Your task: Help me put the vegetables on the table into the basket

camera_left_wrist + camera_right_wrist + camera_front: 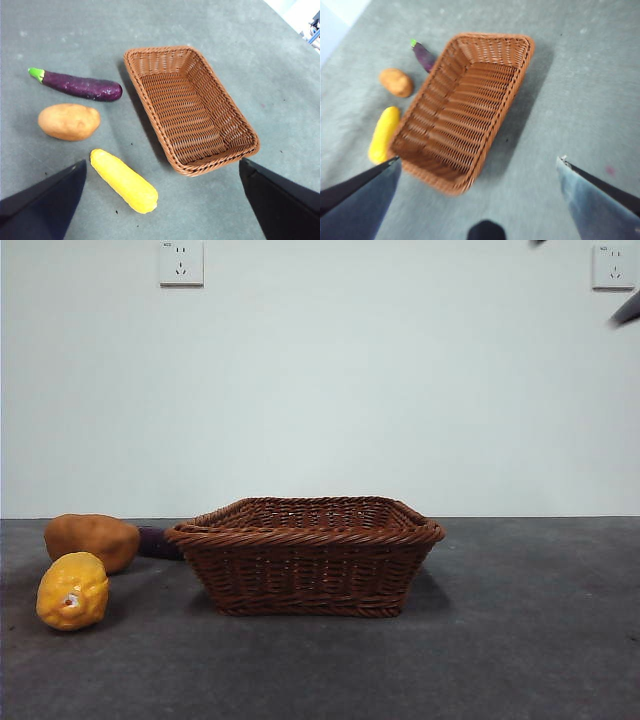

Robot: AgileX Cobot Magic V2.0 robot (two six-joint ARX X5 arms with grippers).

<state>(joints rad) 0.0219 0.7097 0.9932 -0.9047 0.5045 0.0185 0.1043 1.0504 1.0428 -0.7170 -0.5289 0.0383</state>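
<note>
Both pincers hover open clear of basket (192, 107); vegetables lie beside it.

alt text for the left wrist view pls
An empty brown wicker basket sits on a grey table, with a purple eggplant, a potato and a long yellow vegetable lying in a row beside it. The left gripper hangs open above.

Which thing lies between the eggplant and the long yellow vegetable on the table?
The potato lies between the eggplant and the yellow vegetable, touching neither. The left wrist view shows it best; all three lie in a row beside the basket.
</note>
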